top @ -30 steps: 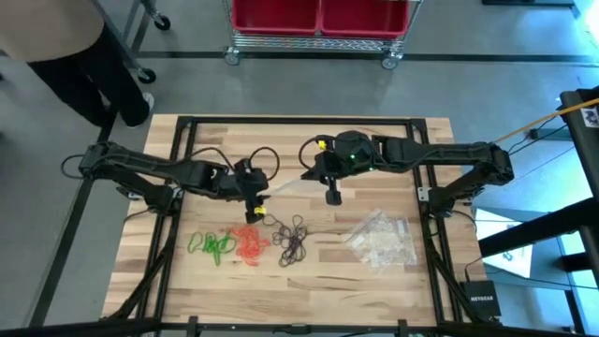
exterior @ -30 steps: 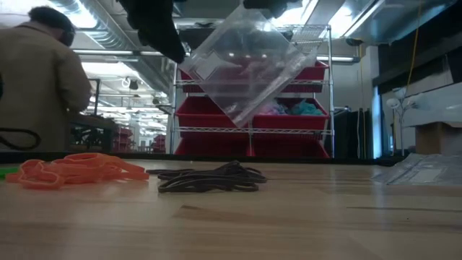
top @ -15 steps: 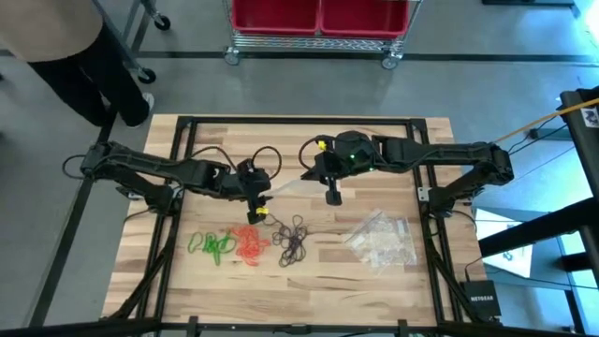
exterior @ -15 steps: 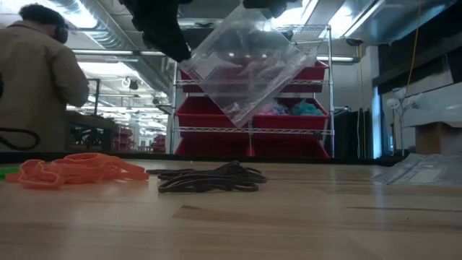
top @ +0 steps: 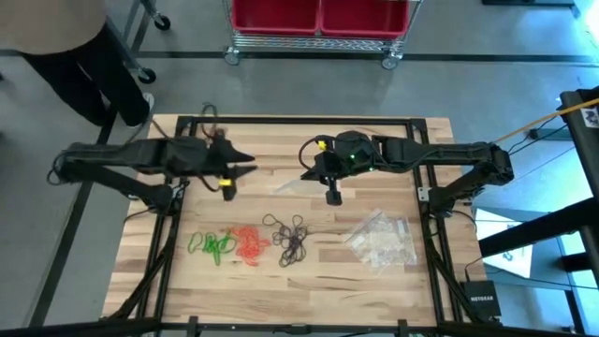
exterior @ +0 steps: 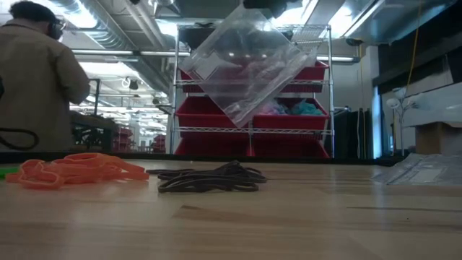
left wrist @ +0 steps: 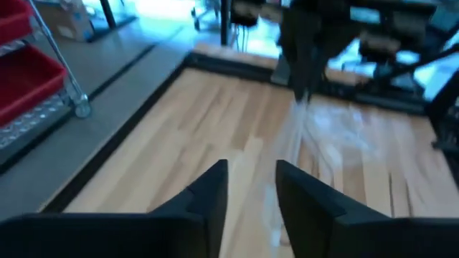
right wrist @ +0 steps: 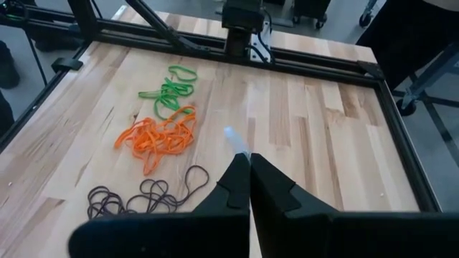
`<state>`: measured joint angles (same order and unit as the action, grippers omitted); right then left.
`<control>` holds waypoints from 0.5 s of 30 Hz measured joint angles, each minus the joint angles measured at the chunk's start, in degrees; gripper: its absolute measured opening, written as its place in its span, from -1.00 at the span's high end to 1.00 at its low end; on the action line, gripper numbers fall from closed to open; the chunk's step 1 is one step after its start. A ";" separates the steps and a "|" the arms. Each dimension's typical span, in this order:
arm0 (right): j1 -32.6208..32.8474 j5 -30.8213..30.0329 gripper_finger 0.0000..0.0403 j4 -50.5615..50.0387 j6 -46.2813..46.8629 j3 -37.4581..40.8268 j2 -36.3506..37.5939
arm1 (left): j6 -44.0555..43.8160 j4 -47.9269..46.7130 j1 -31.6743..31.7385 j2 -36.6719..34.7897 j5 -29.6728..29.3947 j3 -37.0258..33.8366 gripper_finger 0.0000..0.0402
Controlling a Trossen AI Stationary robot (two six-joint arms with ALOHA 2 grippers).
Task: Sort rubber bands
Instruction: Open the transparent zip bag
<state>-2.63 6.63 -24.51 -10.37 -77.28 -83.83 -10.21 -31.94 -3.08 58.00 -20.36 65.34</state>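
Observation:
Three heaps of rubber bands lie on the table's near half: green (top: 213,245), orange-red (top: 249,243) (exterior: 76,168) and black (top: 290,239) (exterior: 213,178). My right gripper (top: 332,195) (right wrist: 249,166) hangs above the table's middle, shut on a clear plastic bag (exterior: 245,65) (top: 290,185). My left gripper (top: 228,191) (left wrist: 251,172) is open and empty. It hovers over the table's left far part, apart from the bag, and faces the right arm. The low view does not show it. My right gripper pinches the clear bag between its two shut fingers at an upper corner (exterior: 254,13), coming from the right and pointing left and slanting down. The bag hangs below the fingers, tilted like a diamond, its lowest corner (exterior: 237,124) well clear of the table.
A pile of clear plastic bags (top: 382,240) lies on the table's right near part. Black frame rails (top: 299,120) run round the tabletop. Beyond the far edge stands a wire rack with red bins (top: 318,17). A person (exterior: 36,79) stands past the far left corner.
My left gripper has drawn away from the bag's lower left corner, moving toward the table's left and far edges and out of the low view. The bag stays hanging from my right gripper in the same tilt.

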 joint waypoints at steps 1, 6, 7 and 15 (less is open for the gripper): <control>0.00 0.00 1.00 0.00 0.00 0.00 0.00 | 0.11 0.23 0.30 -0.79 0.03 0.00 0.55; 0.00 0.00 1.00 -0.07 0.00 0.00 0.00 | 0.45 0.08 1.59 -3.30 0.06 0.02 0.86; 0.00 0.02 1.00 -0.09 0.01 0.00 0.00 | 0.45 0.01 1.74 -3.32 0.10 0.00 0.92; 0.00 0.02 1.00 -0.09 -0.20 0.00 0.00 | 1.40 0.56 1.74 -3.21 0.18 0.00 0.97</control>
<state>-2.63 6.66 -24.60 -10.57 -77.28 -83.83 -8.80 -31.37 -1.34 54.78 -20.17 65.34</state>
